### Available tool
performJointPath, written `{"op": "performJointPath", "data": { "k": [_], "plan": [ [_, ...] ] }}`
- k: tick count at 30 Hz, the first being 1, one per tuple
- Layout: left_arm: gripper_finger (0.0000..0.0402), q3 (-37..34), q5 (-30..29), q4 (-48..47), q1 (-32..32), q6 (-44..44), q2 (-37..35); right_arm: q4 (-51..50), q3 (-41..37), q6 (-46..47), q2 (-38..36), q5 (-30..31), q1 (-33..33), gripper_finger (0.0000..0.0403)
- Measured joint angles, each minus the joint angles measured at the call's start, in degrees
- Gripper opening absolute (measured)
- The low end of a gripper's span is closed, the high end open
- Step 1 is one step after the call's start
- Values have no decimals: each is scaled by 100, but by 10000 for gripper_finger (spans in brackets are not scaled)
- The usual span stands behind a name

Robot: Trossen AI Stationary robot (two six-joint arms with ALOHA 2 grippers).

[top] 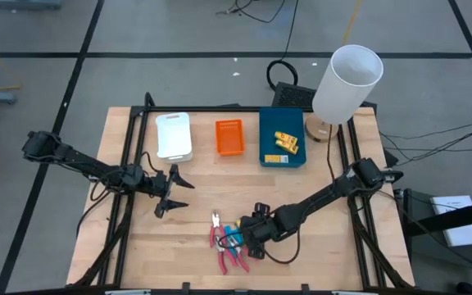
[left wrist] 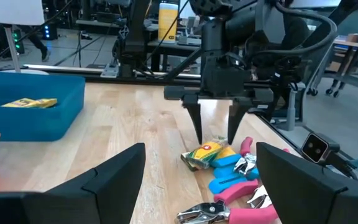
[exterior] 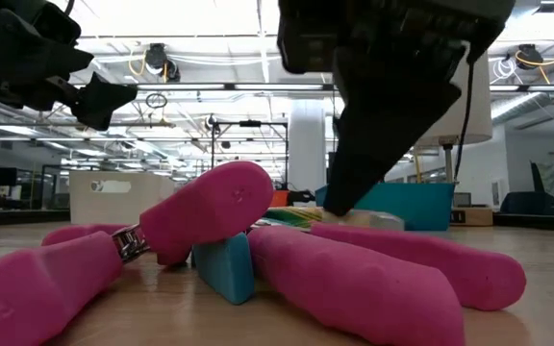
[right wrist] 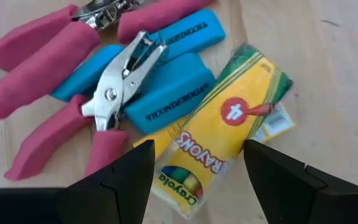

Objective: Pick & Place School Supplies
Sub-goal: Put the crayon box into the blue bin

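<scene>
The school supplies lie in a heap near the table's front edge. It holds pink-handled punch tools, light-blue erasers and a yellow crayon packet. The packet rests partly on the erasers. My right gripper is open and slants down over the packet, one finger on each side of its end, and no touch shows. My left gripper is open and level at the table's left middle, with nothing between its fingers.
Along the far edge stand a white tray, an orange tray and a blue tray holding yellow packets. A white lamp stands at the far right corner. Bare wood lies between the trays and the heap.
</scene>
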Motion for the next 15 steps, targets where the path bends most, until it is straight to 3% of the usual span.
{"op": "performJointPath", "data": {
  "k": [15],
  "plan": [
    [310,0,0,2,0,-2,0,-472,-9,555,31,156,-95,220]
  ]
}}
